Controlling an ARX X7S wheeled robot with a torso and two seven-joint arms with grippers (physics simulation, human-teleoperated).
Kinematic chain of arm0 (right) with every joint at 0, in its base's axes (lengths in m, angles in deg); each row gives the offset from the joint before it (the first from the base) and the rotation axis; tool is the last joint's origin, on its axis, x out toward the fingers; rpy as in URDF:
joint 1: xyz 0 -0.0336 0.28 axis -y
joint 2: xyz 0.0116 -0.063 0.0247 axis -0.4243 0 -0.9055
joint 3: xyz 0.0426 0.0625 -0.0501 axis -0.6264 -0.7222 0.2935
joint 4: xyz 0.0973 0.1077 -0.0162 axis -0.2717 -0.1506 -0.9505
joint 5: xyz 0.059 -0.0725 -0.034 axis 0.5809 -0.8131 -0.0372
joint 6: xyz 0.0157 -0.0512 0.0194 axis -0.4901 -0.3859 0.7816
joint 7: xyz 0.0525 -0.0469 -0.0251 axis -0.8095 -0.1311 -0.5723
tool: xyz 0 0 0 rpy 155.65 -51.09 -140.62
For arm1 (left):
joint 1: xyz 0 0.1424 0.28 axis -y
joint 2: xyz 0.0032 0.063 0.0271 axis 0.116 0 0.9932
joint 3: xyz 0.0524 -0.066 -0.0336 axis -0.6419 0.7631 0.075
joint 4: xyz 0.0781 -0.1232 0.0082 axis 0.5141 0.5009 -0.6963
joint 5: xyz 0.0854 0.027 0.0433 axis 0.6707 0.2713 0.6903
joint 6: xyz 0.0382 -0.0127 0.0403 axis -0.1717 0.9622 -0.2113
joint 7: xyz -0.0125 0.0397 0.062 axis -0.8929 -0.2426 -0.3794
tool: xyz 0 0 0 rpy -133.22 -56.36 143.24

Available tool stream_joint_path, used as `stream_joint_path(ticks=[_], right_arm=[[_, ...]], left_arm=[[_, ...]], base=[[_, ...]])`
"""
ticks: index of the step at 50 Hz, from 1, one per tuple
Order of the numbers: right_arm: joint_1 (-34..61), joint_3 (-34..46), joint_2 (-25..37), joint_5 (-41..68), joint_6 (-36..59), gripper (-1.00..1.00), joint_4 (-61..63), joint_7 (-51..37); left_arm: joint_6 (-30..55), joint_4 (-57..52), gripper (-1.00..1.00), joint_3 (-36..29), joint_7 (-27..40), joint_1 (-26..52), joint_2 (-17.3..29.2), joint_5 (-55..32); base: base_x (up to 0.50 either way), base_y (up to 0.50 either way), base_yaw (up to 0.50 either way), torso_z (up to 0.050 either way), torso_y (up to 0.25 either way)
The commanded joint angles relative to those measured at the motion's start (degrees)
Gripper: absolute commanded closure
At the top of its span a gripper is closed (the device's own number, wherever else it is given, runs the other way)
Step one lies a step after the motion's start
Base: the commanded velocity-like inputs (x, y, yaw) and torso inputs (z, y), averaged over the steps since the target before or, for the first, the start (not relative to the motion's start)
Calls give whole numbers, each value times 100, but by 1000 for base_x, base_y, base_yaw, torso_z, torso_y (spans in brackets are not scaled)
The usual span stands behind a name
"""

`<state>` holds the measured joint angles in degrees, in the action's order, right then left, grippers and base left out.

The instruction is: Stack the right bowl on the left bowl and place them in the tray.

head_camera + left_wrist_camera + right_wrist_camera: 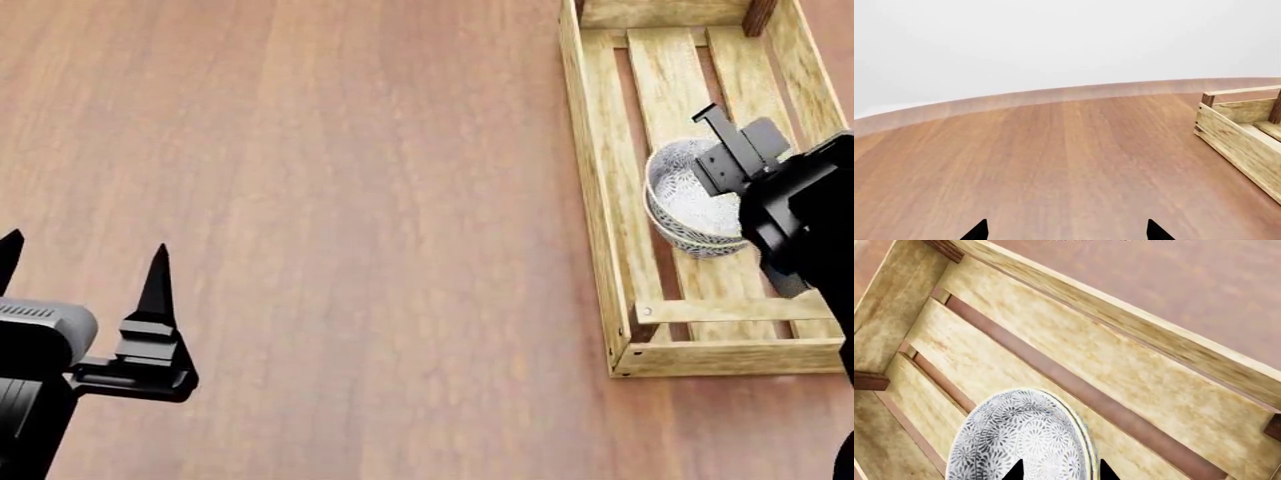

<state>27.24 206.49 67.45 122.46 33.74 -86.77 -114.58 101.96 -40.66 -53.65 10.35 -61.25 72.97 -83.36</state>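
Gripping: right gripper (731, 142) stands open around the bowl's (685, 200) rim, one finger inside, one outside.
Bowl place: inside the tray (597, 205), on its slats, near the middle.
Stack: cannot tell whether two bowls.
Left gripper (83, 270): released, fingers spread, well apart from the tray.

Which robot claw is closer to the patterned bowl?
The right claw. It sits right at the bowl inside the tray. The left claw hangs over bare table, far off.
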Motion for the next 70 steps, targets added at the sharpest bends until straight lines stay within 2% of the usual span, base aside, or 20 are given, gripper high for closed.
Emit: stream_joint_path(ticks=[1, 14, 24, 30, 35, 40, 46, 54, 55, 57, 60, 61, 63, 65, 66, 68, 70], right_arm=[[23, 29, 12, -55, 80, -100, -48, -33], [119, 138, -20, -67, 10, -100, -48, -21], [559, 580, -140, -103, -819, -100, -48, 33], [644, 674, -185, -92, -905, -100, -48, 193], [838, 908, -292, -173, -1207, -100, -48, 544], [1053, 1003, -378, -148, -1117, -100, -48, 931], [1108, 1280, -606, -258, -1261, -100, -48, 1695], [922, 1666, -1068, -587, -2440, -100, 58, 2425], [1210, 1730, -864, -723, -3299, -100, 917, 2296], [1731, 1956, -521, -1152, -5014, -100, 2636, 2050], [1956, 2181, -387, -1544, -6393, -100, 4844, 1780], [2045, 2501, -424, -1848, -7253, -100, 5500, 1451], [1635, 1265, 453, -3567, -7369, -100, 6127, -171], [1275, 680, 879, -5286, -7363, -100, 6507, -1640], [1129, 498, 999, -6145, -7352, -100, 6682, -1737], [783, 235, 1183, -7864, -7355, -100, 6813, -2720], [667, 120, 1336, -9541, -7311, -100, 7105, -3240]], left_arm=[[-22, -8, -100, 7, 20, -22, 17, -11], [-51, -17, -100, 27, 28, -39, 31, -47], [-32, -58, -100, 25, 50, -26, 48, -67], [5, -80, -100, 16, 64, 12, 54, -83], [11, -77, -100, 4, 66, 36, 53, -90], [-13, -72, -100, 6, 69, 26, 54, -93], [-50, -39, -100, -2, 62, 46, 42, -92], [-75, -66, -100, 1, 79, 40, 48, -95], [-78, -67, -100, 7, 78, 42, 50, -102], [-82, -53, -100, -5, 76, 51, 48, -95], [-88, -64, -100, -13, 79, 57, 48, -94], [-92, -90, -100, -7, 88, 56, 51, -95], [-112, -79, -100, -16, 86, 79, 56, -71], [-111, -75, -100, -23, 87, 102, 54, -66], [-113, -86, -100, -29, 89, 102, 57, -63], [-116, -113, -100, -30, 92, 100, 63, -65], [-101, -134, -100, -41, 103, 116, 65, -63]], base=[[0, 0, 0, 0, 0], [0, 0, 0, 0, 0], [0, 0, 0, 0, 0], [0, 0, 0, 0, 0], [0, 0, 0, 0, 0], [0, 0, 0, 0, 0], [0, 0, 0, 0, 0], [0, 0, 0, 0, 0], [0, 0, 0, 0, 0], [0, 0, 0, 0, 0], [0, 0, 0, 0, 0], [0, 0, 0, 0, 0], [0, 0, 0, 0, 0], [0, 0, 0, 0, 0], [0, 0, 0, 0, 0], [0, 0, 0, 0, 0], [0, 0, 0, 0, 0]])
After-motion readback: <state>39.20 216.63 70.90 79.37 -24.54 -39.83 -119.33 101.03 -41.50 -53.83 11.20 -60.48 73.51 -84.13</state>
